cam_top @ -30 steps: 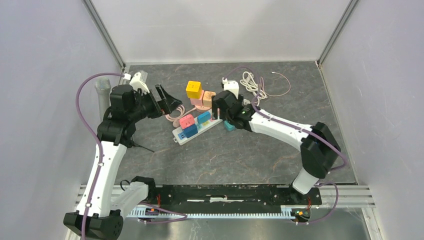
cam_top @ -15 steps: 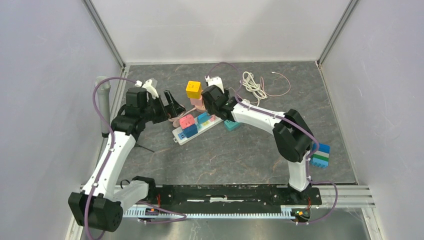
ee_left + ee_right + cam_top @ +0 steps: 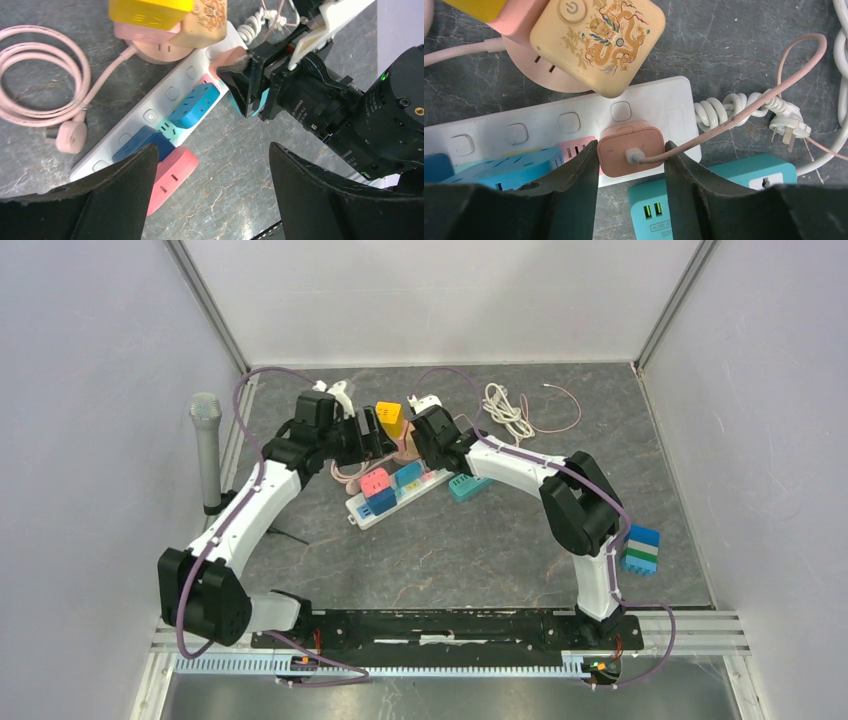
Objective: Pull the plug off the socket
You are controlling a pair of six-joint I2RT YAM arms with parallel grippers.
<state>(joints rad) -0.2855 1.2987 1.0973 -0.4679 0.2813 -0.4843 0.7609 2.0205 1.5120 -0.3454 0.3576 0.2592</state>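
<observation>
Right wrist: rounded-square pink plug (image 3: 631,154) on white socket strip (image 3: 654,100)

Bright even light, faint shadows — sharp pics

A dark grey, stone-veined tabletop (image 3: 450,560) sits enclosed by plain pale walls (image 3: 440,295) on three sides, with metal corner posts (image 3: 207,302), evenly lit.
</observation>
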